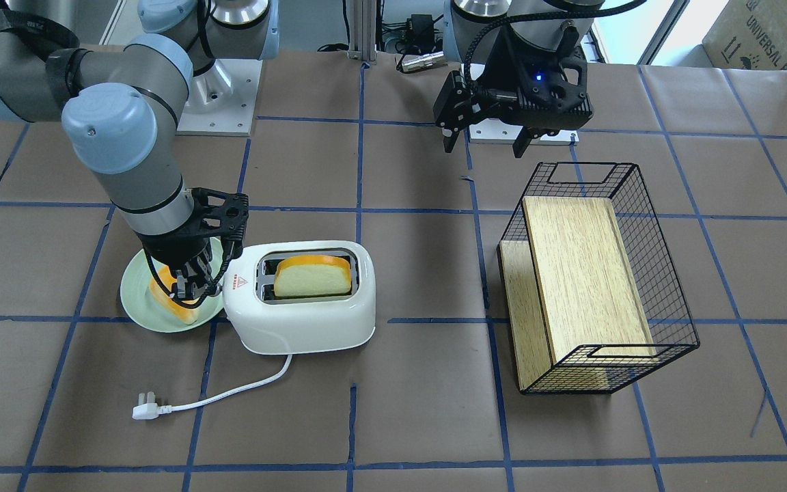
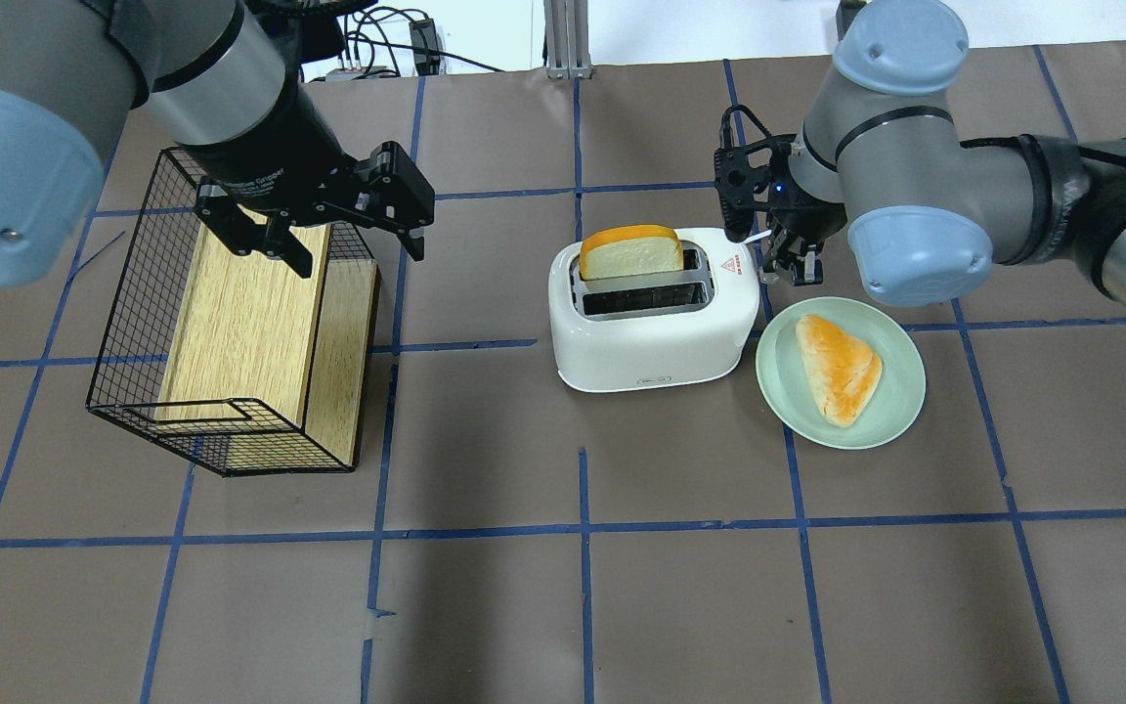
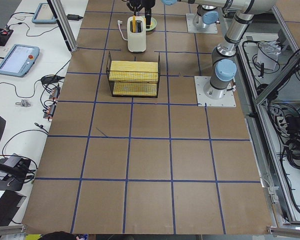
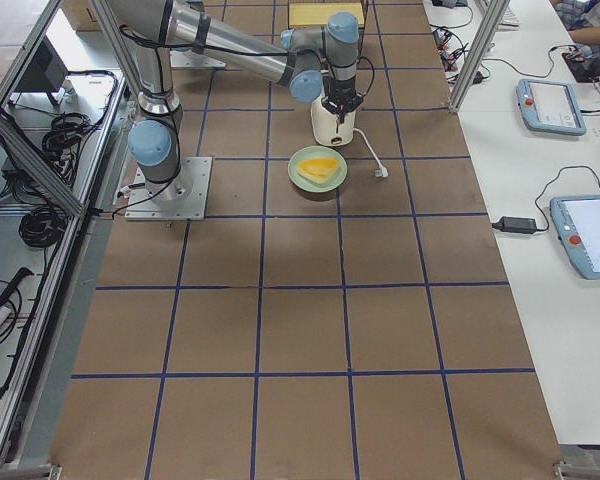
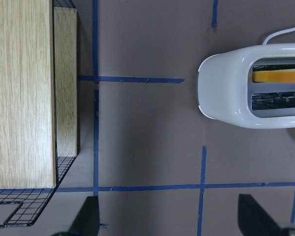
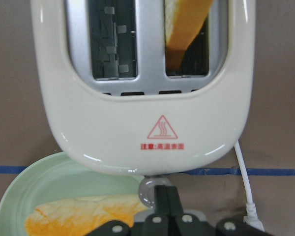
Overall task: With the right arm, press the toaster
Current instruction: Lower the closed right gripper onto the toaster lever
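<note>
Closed and empty, the right end effector (image 6: 161, 191) is held at the toaster (image 6: 137, 132) lever (image 6: 143, 192); pushed off-centre, it could be deflected.

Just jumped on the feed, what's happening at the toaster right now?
The right gripper, fingers closed, is at the end of the toaster beside the green plate, its tips right at the silver lever knob. A bread slice stands high in one slot, so the lever looks not yet pushed down. Another piece of bread lies on the plate. The left gripper hangs open above the table between the wire basket and the toaster, holding nothing.
</note>
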You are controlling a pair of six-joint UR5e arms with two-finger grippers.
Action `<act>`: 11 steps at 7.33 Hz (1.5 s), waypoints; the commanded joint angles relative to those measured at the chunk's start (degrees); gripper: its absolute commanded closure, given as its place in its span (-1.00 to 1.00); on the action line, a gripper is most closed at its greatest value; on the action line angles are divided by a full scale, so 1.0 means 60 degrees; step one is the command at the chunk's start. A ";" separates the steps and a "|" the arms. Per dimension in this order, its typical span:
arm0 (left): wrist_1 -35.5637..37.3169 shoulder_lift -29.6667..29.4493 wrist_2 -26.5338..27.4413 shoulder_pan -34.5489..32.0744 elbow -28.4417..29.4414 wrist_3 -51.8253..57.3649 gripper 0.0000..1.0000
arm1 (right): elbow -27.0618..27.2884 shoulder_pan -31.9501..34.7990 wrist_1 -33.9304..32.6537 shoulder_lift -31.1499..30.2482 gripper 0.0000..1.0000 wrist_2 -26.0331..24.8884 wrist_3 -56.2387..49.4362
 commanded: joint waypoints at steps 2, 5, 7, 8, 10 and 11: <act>0.0000 0.0000 0.0000 0.0000 0.0000 0.0000 -1.00 | 0.0025 -0.0001 -0.0023 0.0023 0.96 -0.0013 -0.0042; 0.0000 0.0000 0.0000 0.0000 0.0000 0.0000 -1.00 | 0.0069 -0.0001 -0.0184 0.0242 0.95 -0.0057 -0.0145; 0.0000 0.0000 0.0000 0.0000 0.0000 0.0000 -1.00 | 0.0273 -0.0001 -0.0199 0.0243 0.96 -0.0071 -0.0159; 0.0000 0.0000 0.0000 0.0000 0.0000 0.0000 -1.00 | 0.0274 -0.0001 -0.0315 0.0243 0.96 -0.0086 -0.0188; 0.0000 0.0000 0.0000 0.0000 0.0000 0.0000 -1.00 | 0.0347 -0.0001 -0.0826 0.0621 0.96 -0.0071 -0.0305; 0.0000 0.0000 0.0000 0.0000 0.0000 0.0000 -1.00 | 0.0362 -0.0001 -0.1119 0.0653 0.96 -0.0100 -0.0291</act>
